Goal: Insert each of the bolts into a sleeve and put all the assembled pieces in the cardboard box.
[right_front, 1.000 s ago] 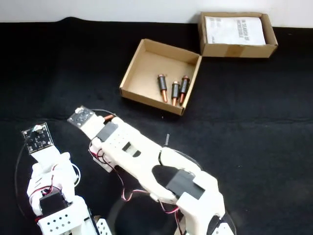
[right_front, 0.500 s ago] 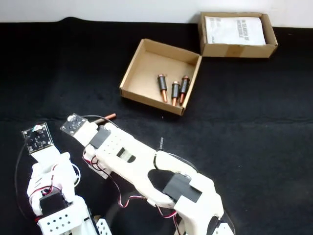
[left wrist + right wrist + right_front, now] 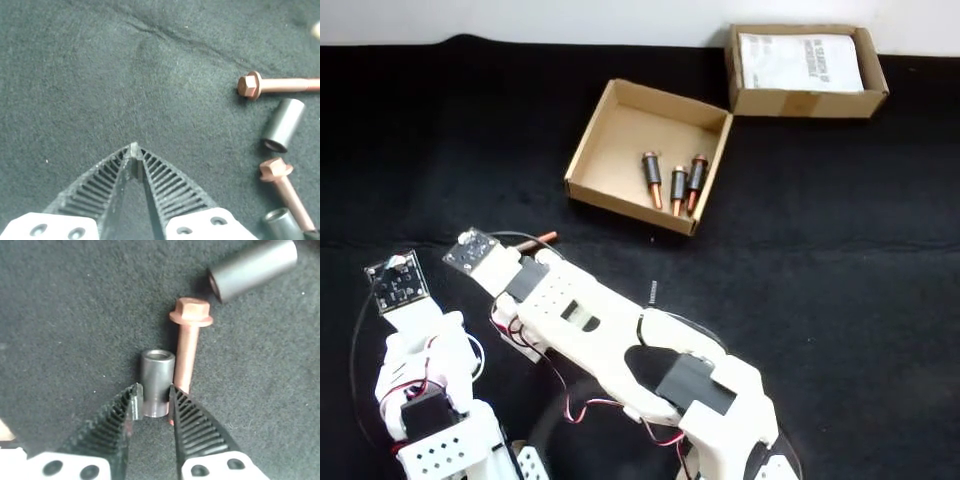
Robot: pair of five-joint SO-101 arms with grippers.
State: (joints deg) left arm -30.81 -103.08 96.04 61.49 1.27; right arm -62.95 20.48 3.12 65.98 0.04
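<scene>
Your left gripper (image 3: 134, 159) sits with its tips together over the tabletop (image 3: 75, 75). Your right gripper (image 3: 153, 401) is at a sleeve (image 3: 156, 375), a bolt (image 3: 187, 347) touching it. Farther off, the cardboard box (image 3: 625, 205) holds three assembled pieces (image 3: 678, 183).

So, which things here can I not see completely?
High view: a white arm covers one end of a copper-coloured metal bolt.
Left wrist view: the picture's edge cuts off a dark grey metal sleeve.
Right wrist view: a finger of the right gripper hides the tip of a copper bolt.
</scene>
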